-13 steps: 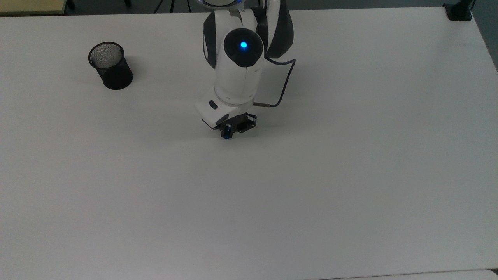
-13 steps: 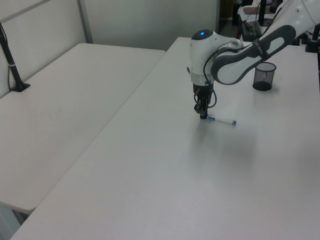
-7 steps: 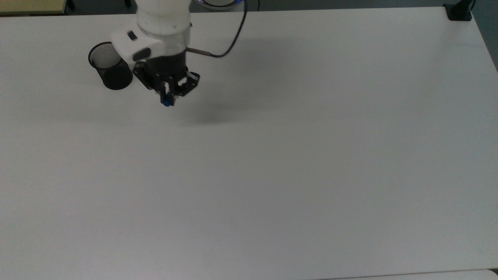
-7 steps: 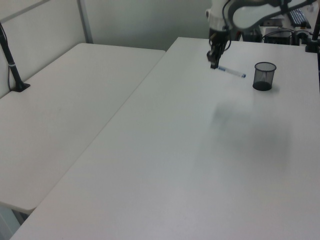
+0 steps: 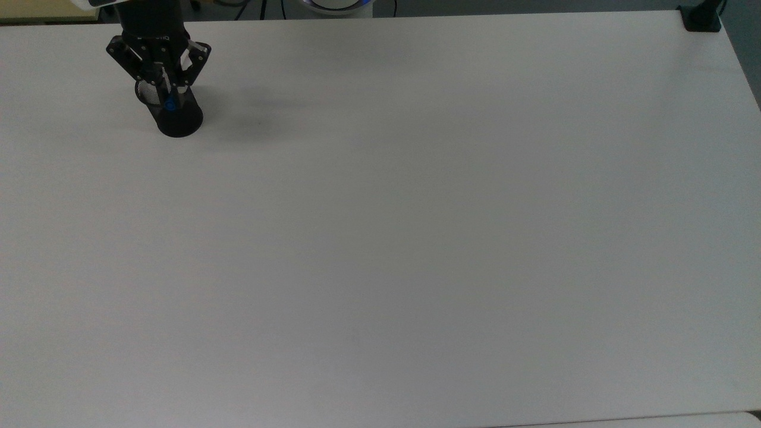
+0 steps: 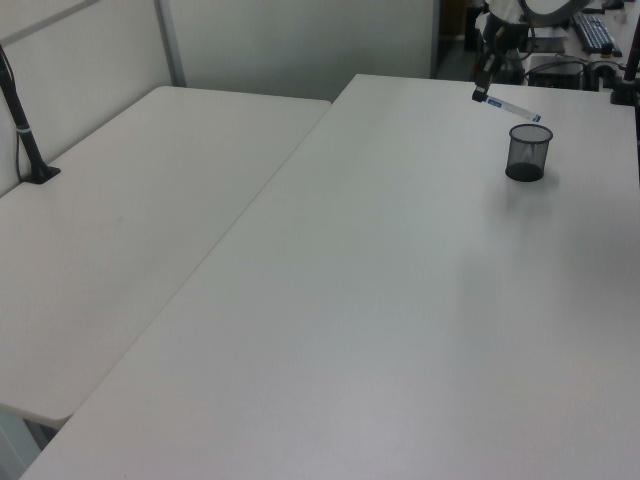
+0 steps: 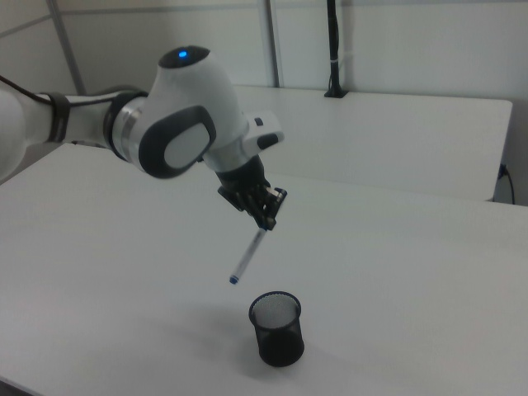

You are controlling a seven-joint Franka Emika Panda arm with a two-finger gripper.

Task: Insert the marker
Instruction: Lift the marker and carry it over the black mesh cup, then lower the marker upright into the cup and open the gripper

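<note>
While the jaws are clamping the marker (image 7: 250, 254), its slanting axis is pointing just beside the mesh cup (image 7: 277, 328)

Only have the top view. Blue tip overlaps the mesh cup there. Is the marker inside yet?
Observer: No. In the right view the marker hangs clear above the mesh cup, its lower tip higher than the rim.
Operator: Vertical?
Observer: Tilted. The gripper pinches its upper end, and the lower end slants toward the right view's left.
Operator: Cup upright?
Observer: Yes. The left view shows it standing on the table, open end up.
</note>
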